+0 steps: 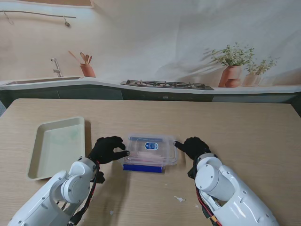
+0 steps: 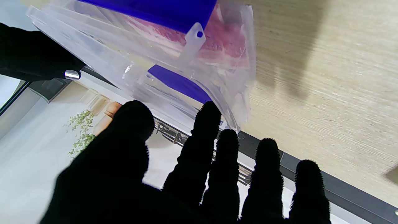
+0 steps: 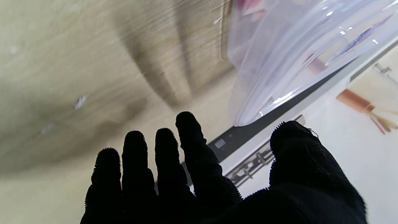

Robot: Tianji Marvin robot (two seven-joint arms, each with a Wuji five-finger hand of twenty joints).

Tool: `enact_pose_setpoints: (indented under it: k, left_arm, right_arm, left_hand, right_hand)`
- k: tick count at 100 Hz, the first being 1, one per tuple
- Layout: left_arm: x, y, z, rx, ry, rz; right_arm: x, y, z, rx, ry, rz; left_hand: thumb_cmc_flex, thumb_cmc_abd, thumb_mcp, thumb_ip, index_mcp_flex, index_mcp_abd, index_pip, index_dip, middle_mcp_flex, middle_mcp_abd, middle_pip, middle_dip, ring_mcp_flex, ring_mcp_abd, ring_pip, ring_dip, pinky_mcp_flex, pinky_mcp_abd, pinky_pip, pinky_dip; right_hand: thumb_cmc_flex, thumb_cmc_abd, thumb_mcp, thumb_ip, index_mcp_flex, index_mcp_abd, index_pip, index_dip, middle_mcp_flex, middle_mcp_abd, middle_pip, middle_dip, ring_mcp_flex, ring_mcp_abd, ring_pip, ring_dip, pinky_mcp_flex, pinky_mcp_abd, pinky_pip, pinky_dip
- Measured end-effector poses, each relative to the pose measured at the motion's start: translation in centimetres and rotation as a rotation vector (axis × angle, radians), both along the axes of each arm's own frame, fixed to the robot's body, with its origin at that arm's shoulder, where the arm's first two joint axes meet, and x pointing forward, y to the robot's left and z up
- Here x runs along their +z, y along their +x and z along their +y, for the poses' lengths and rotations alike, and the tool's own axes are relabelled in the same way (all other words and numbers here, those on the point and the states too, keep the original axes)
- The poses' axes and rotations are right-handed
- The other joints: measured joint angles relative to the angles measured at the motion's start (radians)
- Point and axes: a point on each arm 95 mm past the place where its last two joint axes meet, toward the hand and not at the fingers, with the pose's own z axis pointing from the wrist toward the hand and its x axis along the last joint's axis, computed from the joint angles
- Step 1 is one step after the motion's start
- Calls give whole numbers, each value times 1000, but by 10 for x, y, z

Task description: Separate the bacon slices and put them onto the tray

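While both hands, left hand (image 1: 109, 149) and right hand (image 1: 193, 147), flank the closed bacon container (image 1: 151, 151) with fingers spread and gripping nothing, the tray (image 1: 43, 149) at nine o'clock holds no slices.

Left hand (image 1: 108, 149) and right hand (image 1: 193, 147) face each other, fingers spread.

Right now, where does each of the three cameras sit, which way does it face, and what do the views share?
Stand view: above the shoulders, looking down at the table; shows both arms, left robot hand, right robot hand, the tray.
Left wrist view: looks along its black fingers toward the clear bacon container.
Right wrist view: looks along its own fingers at the container's other end.
Shared: all three show the container; the left wrist view also catches the right robot hand.
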Motion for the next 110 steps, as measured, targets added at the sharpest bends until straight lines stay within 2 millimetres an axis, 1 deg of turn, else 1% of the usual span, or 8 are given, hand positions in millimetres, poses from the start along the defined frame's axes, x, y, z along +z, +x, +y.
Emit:
enact_pose_setpoints:
  k: [30,59,77,81,84,90,97,110]
  left_arm:
    - [0,0,0,-2,1,1]
    - [0,1,-3,-13,5,0]
    - [1,2,-5,-33,27,0]
    - [1,2,-5,-35,28,0]
    - [1,2,-6,-36,28,0]
    - [1,2,-6,-37,29,0]
    - [1,2,-6,-38,29,1]
    - [0,2,-6,-44,28,2]
  right_arm:
    - [0,1,7,-42,165,101]
    - [6,1,12,-54,234,160]
    - [11,1,12,-60,251,170]
    - [11,1,12,-63,252,173]
    - [12,1,12,-65,254,175]
    - [13,1,12,-69,259,180]
    - [13,0,12,-71,264,186]
    - [14,0,12,-76,279,203]
  left_hand:
    - [0,0,14,0,0,0,9,0,-10,0,-1,6,0,0,0,0,0,0,0,0]
    - [0,0,14,0,0,-3,10,0,-19,11,-10,6,0,-1,0,0,0,0,0,0]
    - [0,-1,14,0,0,-3,28,0,-26,11,-13,-6,0,-1,0,0,0,0,0,0]
    - [0,-11,14,0,0,-2,28,2,-24,11,-13,-6,0,-1,0,0,0,0,0,0]
    - [0,-10,14,0,0,-2,28,7,-23,11,-13,-6,0,-1,0,0,0,0,0,0]
    - [0,-10,14,0,0,1,29,10,-18,11,-13,-6,0,-1,0,0,0,0,0,0]
    - [0,-11,14,0,0,7,29,11,-13,11,-13,-6,0,-1,0,0,0,0,0,0]
    - [0,-11,14,0,0,22,34,11,-13,11,-13,-7,0,-1,0,0,0,0,0,0]
  right_hand:
    - [-3,-38,-9,0,-11,11,0,2,0,22,15,5,8,10,28,13,14,14,19,26]
    - [1,-45,-8,0,-11,12,16,15,17,24,41,15,19,11,65,31,23,15,32,53]
    - [74,-72,15,0,-26,28,41,38,21,24,77,27,27,11,106,51,26,15,42,79]
    - [80,-73,66,0,-26,28,50,49,27,24,81,30,27,11,116,58,26,15,44,95]
    - [80,-98,99,0,-26,28,53,52,27,24,89,32,27,11,118,60,26,15,44,103]
    - [81,-120,214,0,-26,28,64,63,28,24,106,39,40,11,140,70,35,15,44,115]
    - [69,-145,298,0,-26,28,77,77,29,24,128,48,49,11,164,82,39,15,45,124]
    - [61,-192,375,0,-26,34,89,99,35,26,157,66,61,11,193,97,49,15,47,129]
